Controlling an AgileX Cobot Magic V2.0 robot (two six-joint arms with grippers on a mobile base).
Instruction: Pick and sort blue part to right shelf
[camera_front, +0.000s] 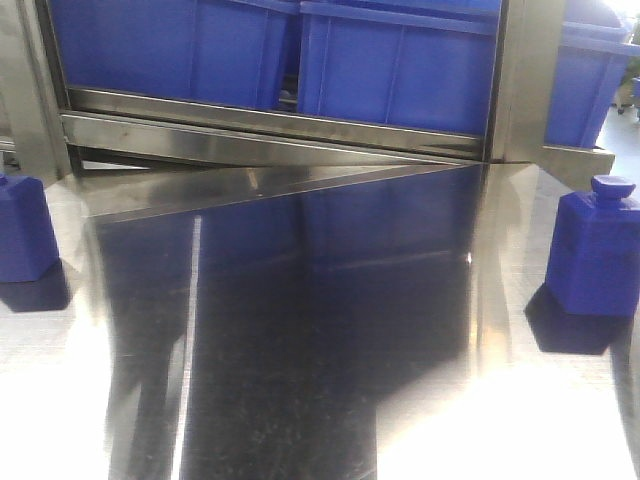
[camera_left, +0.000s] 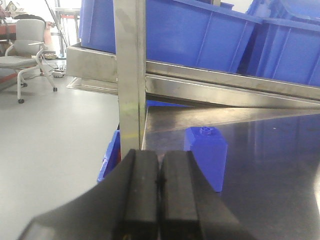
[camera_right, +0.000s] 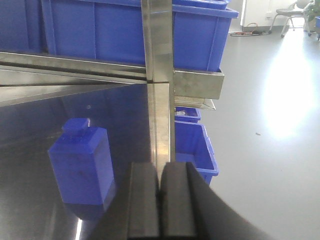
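Two blue block-shaped parts with knobbed tops stand on the shiny steel table (camera_front: 300, 400): one at the left edge (camera_front: 22, 238), one at the right edge (camera_front: 592, 252). The left part shows in the left wrist view (camera_left: 206, 156), just right of my shut, empty left gripper (camera_left: 159, 172). The right part shows in the right wrist view (camera_right: 80, 160), left of my shut, empty right gripper (camera_right: 159, 187). The steel rack (camera_front: 270, 125) with large blue bins (camera_front: 395, 65) stands behind the table. Neither gripper shows in the front view.
Rack uprights (camera_left: 131, 75) (camera_right: 159, 75) stand at both table corners. Smaller blue bins (camera_right: 195, 142) sit on the floor to the right and one (camera_left: 111, 155) to the left. An office chair (camera_left: 27, 47) stands far left on the grey floor.
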